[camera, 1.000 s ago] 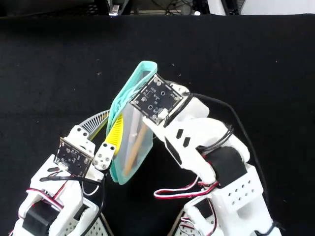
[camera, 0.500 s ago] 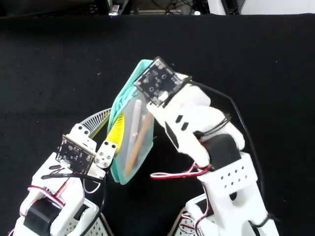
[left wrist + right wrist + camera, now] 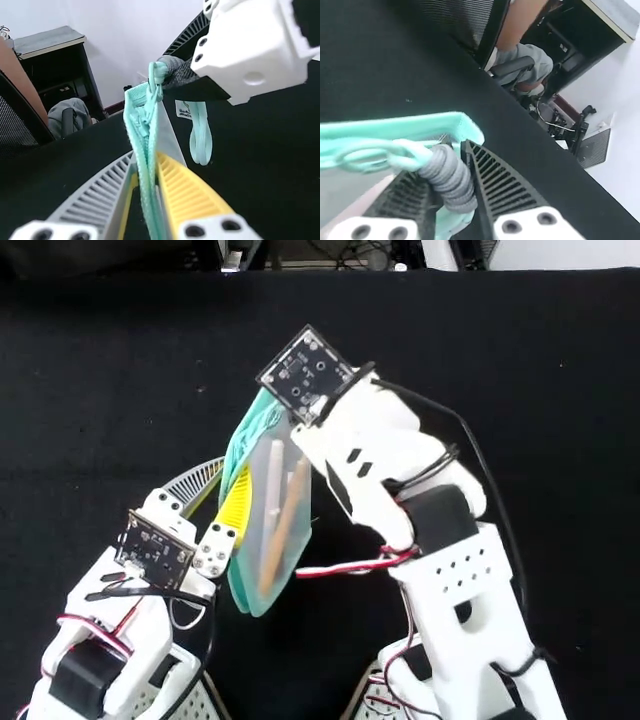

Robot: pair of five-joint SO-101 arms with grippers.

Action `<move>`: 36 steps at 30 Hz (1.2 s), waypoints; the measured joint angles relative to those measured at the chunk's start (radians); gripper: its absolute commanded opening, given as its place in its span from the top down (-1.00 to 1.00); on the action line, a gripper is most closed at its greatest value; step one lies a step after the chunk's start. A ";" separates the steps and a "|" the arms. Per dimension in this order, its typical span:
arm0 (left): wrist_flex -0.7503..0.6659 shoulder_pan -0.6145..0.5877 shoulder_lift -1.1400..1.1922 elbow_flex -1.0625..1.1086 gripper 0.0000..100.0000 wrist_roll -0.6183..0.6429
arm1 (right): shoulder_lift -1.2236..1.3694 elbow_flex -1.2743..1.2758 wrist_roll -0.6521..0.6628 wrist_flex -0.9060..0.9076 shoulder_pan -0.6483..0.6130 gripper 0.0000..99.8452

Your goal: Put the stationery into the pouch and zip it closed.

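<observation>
A mint pouch (image 3: 262,545) with a clear side is held tilted above the black table. Inside it lie a wooden pencil (image 3: 285,525) and a white pen (image 3: 272,475). My left gripper (image 3: 232,518), with one yellow finger (image 3: 187,192), is shut on the pouch's zipper edge (image 3: 145,145) near its lower end. At the pouch's far end my right gripper (image 3: 451,167) is shut on the grey zipper pull (image 3: 447,175). That pull (image 3: 172,75) also appears in the left wrist view under the white right gripper. A mint loop strap (image 3: 200,140) hangs beside it.
The black table (image 3: 120,370) spreads wide to the left, right and behind the pouch. Its far edge (image 3: 320,270) borders room clutter. Both arm bases crowd the near edge. An office chair (image 3: 470,20) stands beyond the table.
My right gripper has slid with the zipper pull along the pouch's top edge toward its far end. The pouch's far end has bunched slightly. The left gripper has kept its hold and place.
</observation>
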 measured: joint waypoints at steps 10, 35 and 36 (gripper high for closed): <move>0.000 -0.003 0.002 0.000 0.94 0.000 | 0.092 -0.091 0.000 0.000 0.009 0.98; 0.032 0.002 -0.005 0.002 0.94 0.002 | 0.032 -0.021 -0.002 0.109 0.094 0.97; 0.032 0.002 -0.005 0.002 0.94 0.002 | -0.011 0.009 -0.002 0.129 0.064 0.97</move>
